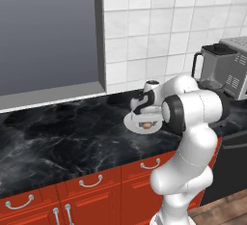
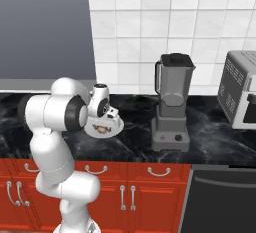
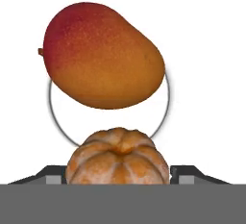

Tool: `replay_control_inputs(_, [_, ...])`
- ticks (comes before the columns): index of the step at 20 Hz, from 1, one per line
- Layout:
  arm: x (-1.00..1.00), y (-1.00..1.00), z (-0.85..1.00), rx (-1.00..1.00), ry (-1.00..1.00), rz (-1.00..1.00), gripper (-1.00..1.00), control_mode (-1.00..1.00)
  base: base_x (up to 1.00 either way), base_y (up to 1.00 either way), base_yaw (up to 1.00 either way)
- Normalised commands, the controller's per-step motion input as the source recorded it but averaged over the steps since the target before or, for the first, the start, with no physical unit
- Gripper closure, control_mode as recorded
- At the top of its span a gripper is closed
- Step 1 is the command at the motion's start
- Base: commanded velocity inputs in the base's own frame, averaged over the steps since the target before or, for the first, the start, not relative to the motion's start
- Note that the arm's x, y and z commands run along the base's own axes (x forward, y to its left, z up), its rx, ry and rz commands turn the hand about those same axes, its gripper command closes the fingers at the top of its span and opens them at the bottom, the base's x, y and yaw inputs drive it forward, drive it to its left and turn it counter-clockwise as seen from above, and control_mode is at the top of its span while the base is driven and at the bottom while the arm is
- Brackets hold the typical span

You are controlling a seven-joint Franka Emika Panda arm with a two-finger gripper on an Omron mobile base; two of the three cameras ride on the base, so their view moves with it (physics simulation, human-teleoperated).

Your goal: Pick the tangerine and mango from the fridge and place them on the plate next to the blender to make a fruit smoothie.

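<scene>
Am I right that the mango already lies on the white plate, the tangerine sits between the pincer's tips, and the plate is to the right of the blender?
Not quite: the plate is to the left of the blender, as the right base view shows. The rest holds: in the hand view the mango lies on the plate and the tangerine sits between the tips of the pincer.

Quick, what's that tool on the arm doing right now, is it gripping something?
Tool: around the tangerine over the plate; clamped or released, cannot be told.
</scene>
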Motion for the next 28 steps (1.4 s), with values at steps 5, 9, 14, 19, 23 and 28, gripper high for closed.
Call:
replay_control_inputs(5, [-0.48, -0.24, 0.53, 0.00, -0.16, 0.00, -1.00, -1.00, 0.00, 0.00, 0.00])
replay_control_inputs(9, [-0.56, -0.16, 0.53, 0.00, -0.21, 0.00, -1.00, -1.00, 0.00, 0.00, 0.00])
replay_control_inputs(14, [-0.74, -0.04, 0.55, 0.00, -0.25, 0.00, -1.00, -1.00, 0.00, 0.00, 0.00])
replay_control_inputs(19, [-0.78, 0.00, 0.70, 0.00, -0.25, 0.00, -1.00, -1.00, 0.00, 0.00, 0.00])
replay_control_inputs(23, [-0.68, 0.00, 0.79, 0.00, -0.18, 0.00, -1.00, -1.00, 0.00, 0.00, 0.00])
replay_control_inputs(28, [-0.60, 0.00, 0.84, 0.00, -0.15, -0.02, -1.00, -1.00, 0.00, 0.00, 0.00])
